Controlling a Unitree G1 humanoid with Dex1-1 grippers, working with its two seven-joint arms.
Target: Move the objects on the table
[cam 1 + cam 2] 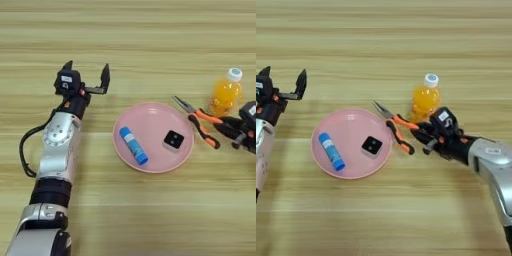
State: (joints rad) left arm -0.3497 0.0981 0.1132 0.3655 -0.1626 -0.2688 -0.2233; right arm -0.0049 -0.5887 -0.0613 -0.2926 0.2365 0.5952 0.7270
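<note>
The round pink plate [351,125] holds a blue glue stick [332,151] and a small black square block [372,146]. Right of the plate are the orange-and-black-handled pliers [397,128], their nose over the plate's rim. My right gripper [424,139] is shut on the end of one of their handles. Just behind the pliers stands the orange-juice bottle [425,98], upright with its white cap on. Left of the plate, my left gripper [86,75] is open and holds nothing.
The wooden table [150,35] stretches bare behind the objects and along the front. My right forearm [491,160] comes in from the lower right. Along the left side lies my left arm [57,150].
</note>
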